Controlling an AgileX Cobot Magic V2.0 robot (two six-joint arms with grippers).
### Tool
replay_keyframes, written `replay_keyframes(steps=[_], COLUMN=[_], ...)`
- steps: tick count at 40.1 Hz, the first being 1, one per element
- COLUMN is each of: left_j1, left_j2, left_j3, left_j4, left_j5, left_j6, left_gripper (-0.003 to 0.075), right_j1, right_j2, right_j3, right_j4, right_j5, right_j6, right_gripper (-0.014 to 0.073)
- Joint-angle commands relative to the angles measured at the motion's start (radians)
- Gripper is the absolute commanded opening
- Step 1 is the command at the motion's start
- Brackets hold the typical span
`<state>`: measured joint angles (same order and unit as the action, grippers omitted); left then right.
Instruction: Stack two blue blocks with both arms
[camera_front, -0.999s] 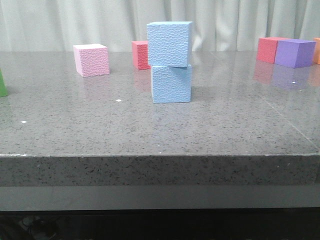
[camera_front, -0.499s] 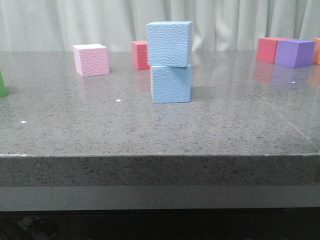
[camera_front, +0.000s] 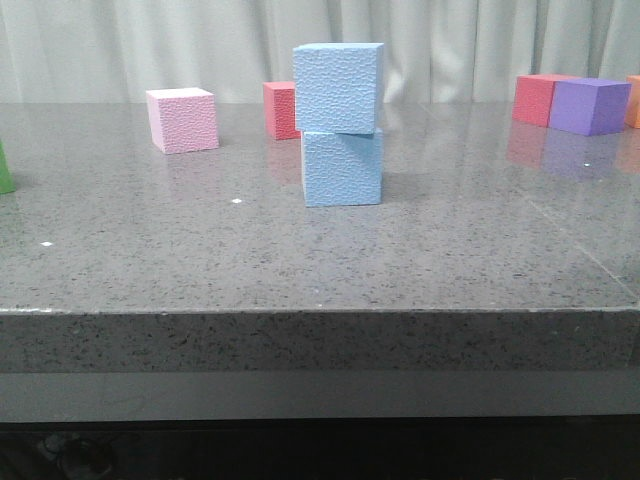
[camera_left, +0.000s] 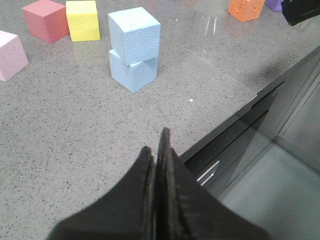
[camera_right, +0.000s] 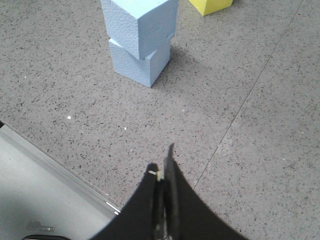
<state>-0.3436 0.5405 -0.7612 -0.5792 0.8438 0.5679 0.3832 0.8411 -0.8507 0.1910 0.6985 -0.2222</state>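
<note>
At the far left edge of the front view a sliver of a green block (camera_front: 4, 168) shows, then a pink cube (camera_front: 183, 120) and a red cube (camera_front: 280, 109) farther back on the grey speckled desk (camera_front: 300, 260). Near the middle stands the task's pair: the upper blue block (camera_front: 338, 88) rests on the lower blue block (camera_front: 342, 168), turned a little and overhanging slightly toward the left, yet seated flat. To the right, well apart, sit another red cube (camera_front: 535, 98) and a purple cube (camera_front: 591, 106), with what is probably an orange one cut off by the frame edge.

Neither arm appears in the front view. The left claw (camera_left: 159, 150) has its fingers pressed together, holding nothing, over the desk's near edge and well away from the stack. The right claw (camera_right: 164, 170) is likewise closed up and empty, hanging over bare desk short of the blocks.

Judging from this, stacking looks done and the step in hand is the retreat. Any next move calls only for keeping both arms clear of the tower, since the twisted top block could be knocked by a stray brush.
</note>
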Motion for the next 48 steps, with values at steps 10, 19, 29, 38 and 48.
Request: replay_keyframes(steps=[10, 19, 29, 38, 48], left_j1=[0.039, 0.229, 0.321, 0.319, 0.319], left_j2=[-0.073, -0.271, -0.375, -0.490, -0.543], left_j3=[-0.005, 0.081, 0.316, 0.591, 0.754], left_j4=[0.021, 0.077, 0.277, 0.560, 0.555], left_j5=[-0.096, -0.206, -0.445, -0.677, -0.806], left_j6=[0.004, 0.004, -0.290, -0.602, -0.620], left_gripper=[-0.0018, -0.0018, -0.0018, -0.0018, -0.0018], right_j1=[-0.005, -0.005, -0.005, -0.005, -0.005], right_j2=[-0.003, -0.003, -0.003, -0.003, -0.003], right_j3=[-0.027, -0.027, -0.027, -0.027, -0.027], right_j4=[0.012, 0.012, 0.012, 0.012, 0.012], right_j5=[-0.056, -0.056, -0.056, -0.056, -0.056], right_j6=[-0.007, -0.007, -0.007, -0.007, -0.007], right_gripper=[-0.0069, -0.0069, -0.0069, -0.0069, -0.0069])
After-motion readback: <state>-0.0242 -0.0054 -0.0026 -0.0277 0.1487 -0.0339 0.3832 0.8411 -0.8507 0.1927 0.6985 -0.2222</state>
